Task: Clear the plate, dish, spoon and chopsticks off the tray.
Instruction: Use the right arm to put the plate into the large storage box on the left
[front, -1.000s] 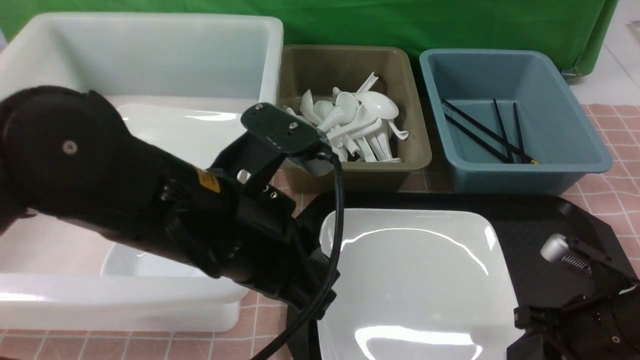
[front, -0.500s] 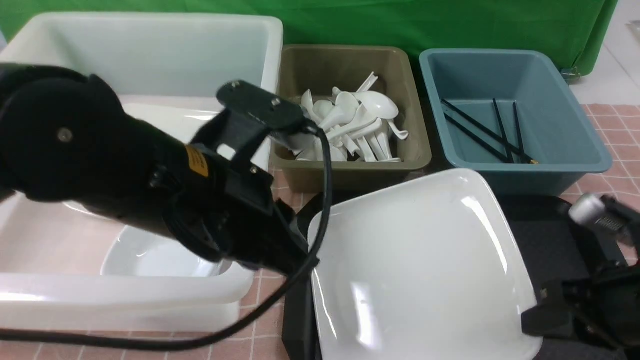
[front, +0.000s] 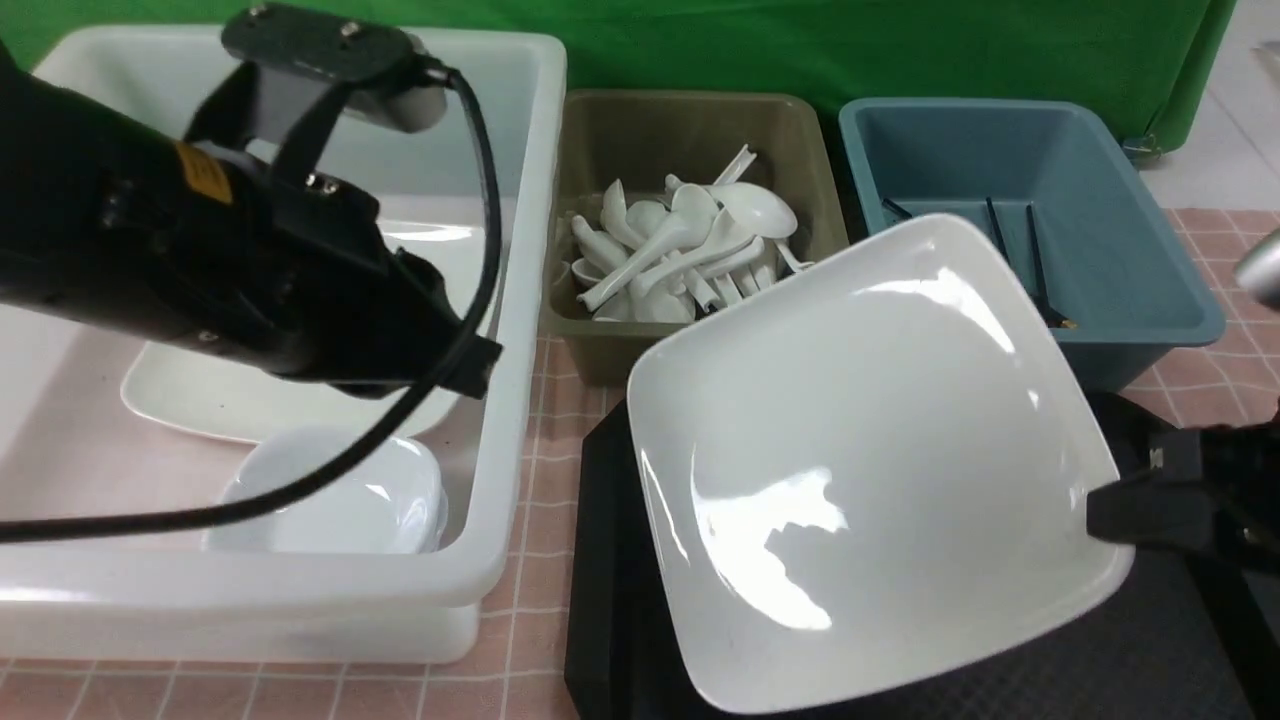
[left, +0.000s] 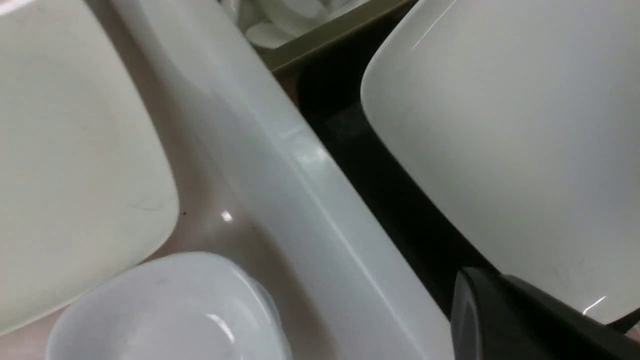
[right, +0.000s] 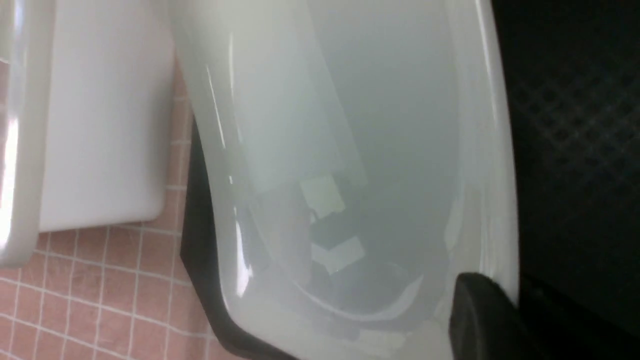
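Above tray (front: 600, 580), tilted plate (front: 870, 450) clamped in right hand (front: 1105, 512).

Chopsticks (front: 1036, 265) largely behind the tilted plate (front: 870, 450).

plate (front: 870, 450) lifted off tray (front: 600, 600), tilted; left arm (front: 200, 260) withdrawn over white tub (front: 530, 250)

Two large white square plates: the tilted plate (front: 870, 450) at centre right of the frame and a flat plate (front: 200, 395) at left. Two small bowls, stacked. Three bins: a white tub (front: 530, 200), an olive bin (front: 690, 130), a blue bin (front: 1100, 200). One black tray (front: 600, 560). The spoons (front: 680, 250) lie in a heap too tangled to count. Parts of three chopsticks (front: 1038, 265) show.
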